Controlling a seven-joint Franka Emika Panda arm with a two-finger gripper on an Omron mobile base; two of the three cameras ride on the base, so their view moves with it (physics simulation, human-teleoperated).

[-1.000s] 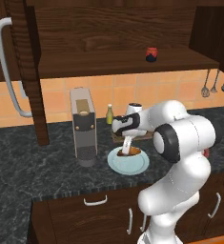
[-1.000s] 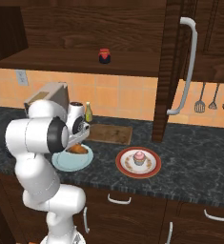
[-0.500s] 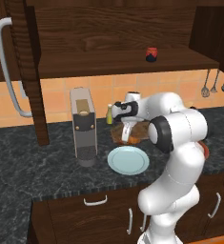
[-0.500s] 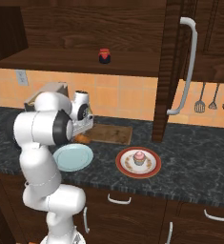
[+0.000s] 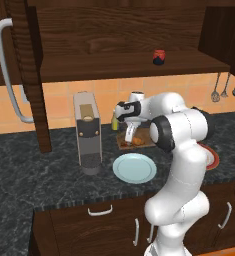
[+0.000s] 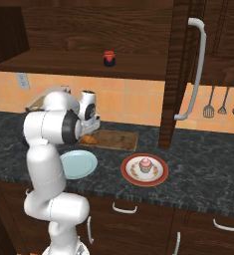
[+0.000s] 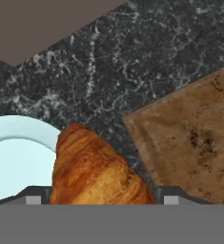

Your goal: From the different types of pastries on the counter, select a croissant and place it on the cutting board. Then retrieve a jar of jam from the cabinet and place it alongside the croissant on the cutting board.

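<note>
My gripper [image 5: 130, 135] [image 6: 91, 131] is shut on the golden-brown croissant [image 5: 138, 141] [image 6: 90, 140] [image 7: 95, 167], which sits between the two finger tips in the hand view. It hangs low at the left end of the brown cutting board [image 5: 145, 135] [image 6: 116, 140] [image 7: 194, 143]; whether it touches the board I cannot tell. The jar of jam [image 5: 159, 57] [image 6: 108, 58], dark with a red lid, stands on the open cabinet shelf [image 5: 114, 70] [image 6: 73, 64] above. A pale pastry [image 6: 146, 165] rests on a red plate [image 6: 131, 169].
An empty light-blue plate [image 5: 134, 168] [image 6: 78, 164] [image 7: 13, 157] lies on the dark counter [image 5: 34, 175] in front of the board. A coffee machine [image 5: 87, 131] and a yellow-green bottle [image 5: 115, 121] stand to the left. Cabinet doors with long grey handles [image 5: 9, 75] [image 6: 197, 64] hang open at both sides.
The arm has lifted the croissant off the light-blue plate and carried it back to the cutting board's left end.
</note>
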